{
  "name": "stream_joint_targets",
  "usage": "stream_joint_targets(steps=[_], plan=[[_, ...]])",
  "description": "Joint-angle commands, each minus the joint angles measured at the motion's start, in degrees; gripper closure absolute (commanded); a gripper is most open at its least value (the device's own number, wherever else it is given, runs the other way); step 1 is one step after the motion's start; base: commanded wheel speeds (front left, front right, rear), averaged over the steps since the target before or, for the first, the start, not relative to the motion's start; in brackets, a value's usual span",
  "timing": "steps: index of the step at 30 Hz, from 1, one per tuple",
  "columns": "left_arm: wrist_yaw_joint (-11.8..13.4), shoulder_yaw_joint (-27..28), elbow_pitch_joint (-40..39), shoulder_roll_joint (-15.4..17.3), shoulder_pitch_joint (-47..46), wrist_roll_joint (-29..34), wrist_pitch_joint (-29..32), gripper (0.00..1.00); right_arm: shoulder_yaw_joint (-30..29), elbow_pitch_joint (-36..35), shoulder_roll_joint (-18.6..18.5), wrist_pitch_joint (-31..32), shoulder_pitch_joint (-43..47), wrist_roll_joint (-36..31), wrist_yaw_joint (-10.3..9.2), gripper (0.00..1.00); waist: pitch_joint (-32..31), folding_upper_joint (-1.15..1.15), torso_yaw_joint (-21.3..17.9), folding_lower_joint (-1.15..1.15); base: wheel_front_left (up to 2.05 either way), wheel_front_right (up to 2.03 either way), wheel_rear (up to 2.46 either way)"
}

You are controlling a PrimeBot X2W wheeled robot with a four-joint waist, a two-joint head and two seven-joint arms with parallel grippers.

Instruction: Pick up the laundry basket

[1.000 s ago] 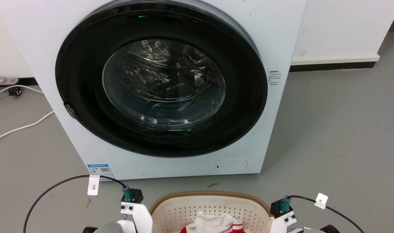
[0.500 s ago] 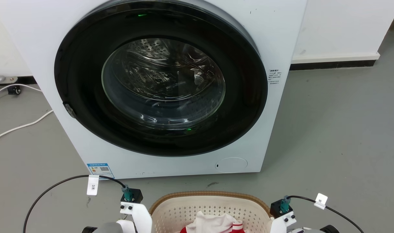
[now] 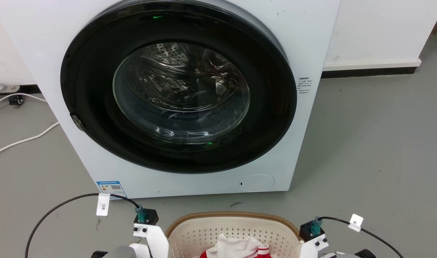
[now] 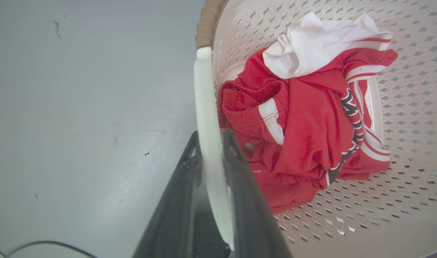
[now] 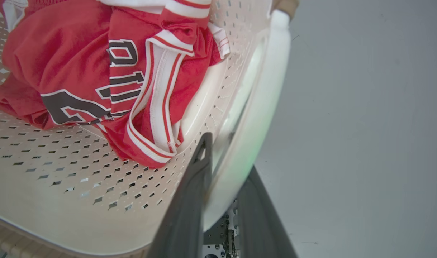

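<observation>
The laundry basket (image 3: 204, 233), cream perforated plastic with a brown woven rim, sits at the bottom centre of the head view in front of the washing machine. It holds a red and white garment (image 4: 311, 118). In the left wrist view my left gripper (image 4: 211, 138) is shut on the basket's white loop handle (image 4: 205, 93). In the right wrist view my right gripper (image 5: 227, 157) is shut on the opposite white handle (image 5: 265, 82), one finger on each side. I cannot tell whether the basket rests on the floor.
A white front-loading washing machine (image 3: 311, 43) with its round dark door (image 3: 179, 89) closed stands just beyond the basket. White cables (image 3: 21, 139) lie on the grey floor at left. Black cables (image 3: 60, 206) arc from both wrists. Open floor (image 3: 376, 150) lies to the right.
</observation>
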Motion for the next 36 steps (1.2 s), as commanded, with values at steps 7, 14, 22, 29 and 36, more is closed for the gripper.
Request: stream_joint_targets(steps=[7,14,22,29,36], plan=[[-0.3,-1.2,-0.1,-0.1,-1.1,-1.0,-0.7,1.0,0.3,-0.4,0.2,-0.2,-0.3,-0.6,0.67,1.0,-0.1,0.0,0.0,0.0,0.0,0.0,0.0],[-0.3,-2.1,0.0,-0.2,-1.2,-1.9,-0.9,1.0,0.4,-0.5,0.2,0.0,-0.1,-0.7,0.67,1.0,-0.2,0.0,0.0,0.0,0.0,0.0,0.0],[-0.3,-3.2,0.1,-0.2,-1.4,-3.0,-0.9,1.0,0.3,-0.6,0.1,0.1,-0.1,-0.8,0.67,1.0,-0.3,0.0,0.0,0.0,0.0,0.0,0.0],[-0.3,-4.0,0.1,-0.2,-1.4,-3.8,-1.0,1.0,0.4,-0.6,0.0,0.2,-0.1,-0.7,0.67,1.0,-0.2,0.0,0.1,0.0,0.0,0.0,0.0],[-0.3,-4.8,0.1,-0.1,-1.6,-4.8,-1.2,1.0,0.4,-0.6,0.0,0.3,0.0,-0.7,0.67,1.0,-0.2,0.0,0.2,0.0,0.0,0.0,0.0]])
